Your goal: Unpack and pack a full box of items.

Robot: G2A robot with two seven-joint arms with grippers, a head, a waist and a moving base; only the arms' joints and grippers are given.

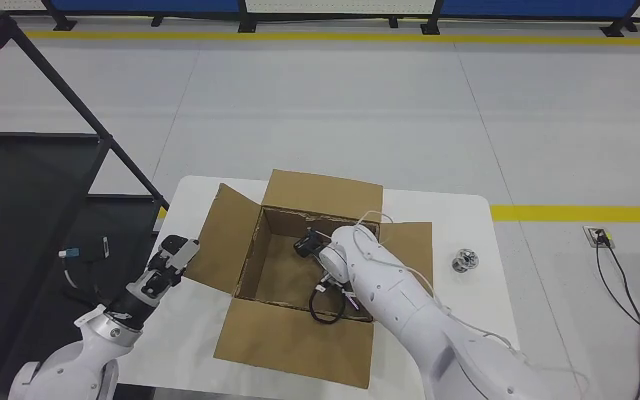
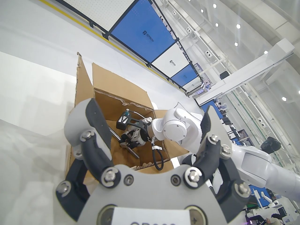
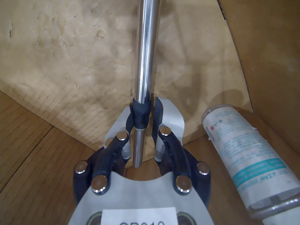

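Top view puts the box (image 1: 300, 290) at the middle of the table (image 1: 450, 215) with all four flaps folded outward, so I judge it is kept wide open to let an arm in from above. My right arm reaches down into it. The right wrist view shows the right gripper (image 3: 143, 115) with its jaws closing on the rod (image 3: 146, 47), around a black band near one end. I think that band is the chosen spot because it gives the pads more bite than bare polished steel. The long part of the rod runs out ahead of the gripper towards crumpled brown paper (image 3: 70, 47) against a box wall. I cannot tell whether the far end rests on anything.

A tube (image 3: 239, 151) lies on its side on the box floor, near the gripper but apart from it, its end close to a wall.

My left gripper (image 1: 175, 255) sits outside the box at about 9 o'clock from it, jaws wide apart and holding nothing. I read this as parked clear so that the two arms do not crowd each other inside. A small round metal part (image 1: 463, 261) sits on the table at 3 o'clock from the box, well apart from it, probably already unpacked.

Count: one box, four flaps, one rod, one tube, one round part, two grippers.
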